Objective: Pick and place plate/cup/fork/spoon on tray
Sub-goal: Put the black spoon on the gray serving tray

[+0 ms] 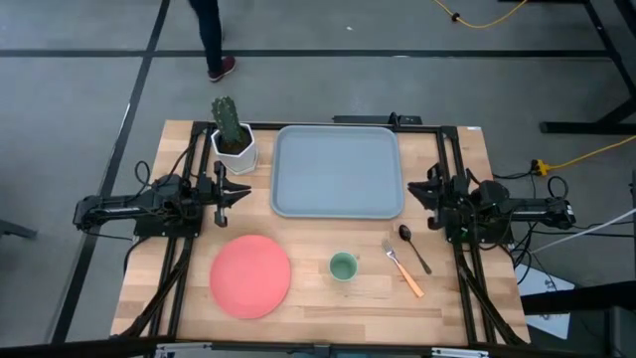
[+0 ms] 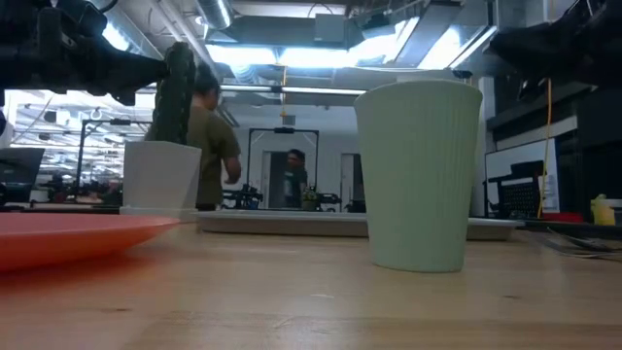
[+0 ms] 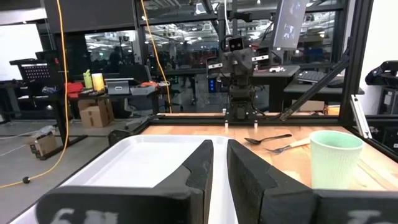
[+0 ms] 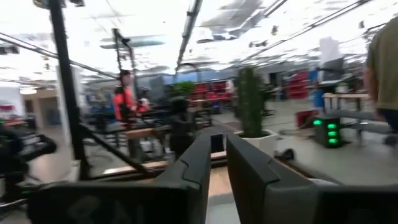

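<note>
Wooden table (image 1: 318, 308), both arms parked at opposite edges. Left gripper (image 1: 241, 193) sat at the left side, just beside the white hexagonal pot with a green cactus (image 1: 234, 139); its fingers (image 3: 199, 165) were nearly together, a slim gap between them, holding nothing. Right gripper (image 1: 414, 193) sat at the right side beside the tray's right rim; its fingers (image 4: 245, 165) likewise stood narrow and empty.

Pale grey-blue rectangular tray (image 1: 338, 171) lay at table centre toward the far edge, nothing on it. Flat round coral-red plate (image 1: 250, 275) lay on the wood near the front left. Small light-green cup (image 1: 343, 266) stood upright right of the plate, apart from it. Orange-handled fork with metal tines (image 1: 402, 268) and slim dark spoon (image 1: 414, 247) lay side by side right of the cup, near the tray's front right corner.

A person's legs (image 1: 211, 35) showed on the floor beyond the table.
</note>
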Controlling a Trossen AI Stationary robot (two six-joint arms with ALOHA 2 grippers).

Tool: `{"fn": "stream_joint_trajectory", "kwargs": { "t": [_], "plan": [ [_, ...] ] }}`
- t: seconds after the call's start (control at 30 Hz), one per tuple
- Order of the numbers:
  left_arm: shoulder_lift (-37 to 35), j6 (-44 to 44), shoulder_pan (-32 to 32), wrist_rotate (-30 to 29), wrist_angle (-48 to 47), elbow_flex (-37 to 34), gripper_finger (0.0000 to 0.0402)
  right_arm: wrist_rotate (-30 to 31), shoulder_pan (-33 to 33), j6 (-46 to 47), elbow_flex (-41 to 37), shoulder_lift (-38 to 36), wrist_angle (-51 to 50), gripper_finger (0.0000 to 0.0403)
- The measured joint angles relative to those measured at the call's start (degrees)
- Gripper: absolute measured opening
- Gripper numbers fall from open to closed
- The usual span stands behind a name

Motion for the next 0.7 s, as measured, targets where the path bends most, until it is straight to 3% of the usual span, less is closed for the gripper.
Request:
{"fn": "stream_joint_trajectory", "kwargs": {
  "t": [0.1, 0.37, 0.57, 0.63, 0.7],
  "plan": [
    [0.0, -0.1, 0.0, 0.0, 0.3, 0.0, 0.0041, 2.7, 0.0, -1.7, 0.0, 0.0, 0.0, 0.0057],
    [0.0, -1.7, 0.0, -0.9, 9.2, 0.0, 0.0041, 2.8, 0.0, -3.5, 0.0, 0.0, 0.4, 0.0057],
    [0.0, -0.4, 0.0, -3.8, 14.0, 0.0, 0.0041, 2.6, 0.0, -9.0, 0.0, 0.0, 6.2, 0.0057],
    [0.0, -0.4, 0.0, -3.3, 14.9, 0.0, 0.0041, 0.4, 0.0, -9.2, 0.0, 0.0, 11.0, 0.0057],
    [0.0, -0.5, 0.0, -1.0, 15.3, 0.0, 0.0041, -5.7, 0.0, -9.8, 0.6, 0.0, 15.7, 0.0057]
  ]
}}
